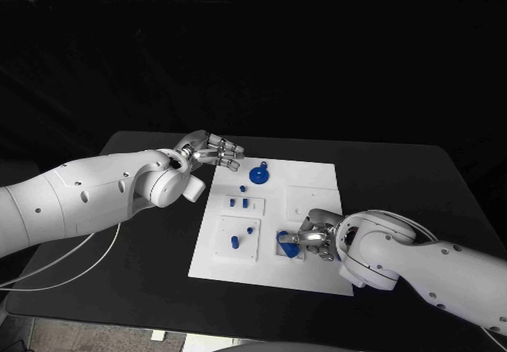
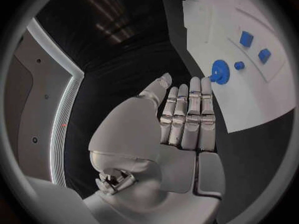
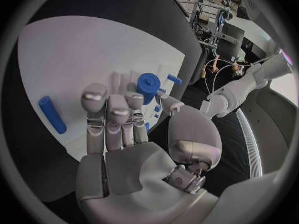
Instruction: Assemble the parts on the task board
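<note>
Left hand (image 1: pixel 215 152) hovers off task board (image 1: pixel 317 180) edge.

The worktop (image 1: pixel 423 176) is black and stands before a dark black backdrop (image 1: pixel 253 59). Under its near edge a pale floor (image 1: pixel 95 337) shows. A white cable (image 1: pixel 64 268) lies across the worktop's near left part. In the right wrist view, metal racks (image 3: pixel 215 15) stand far behind.
</note>
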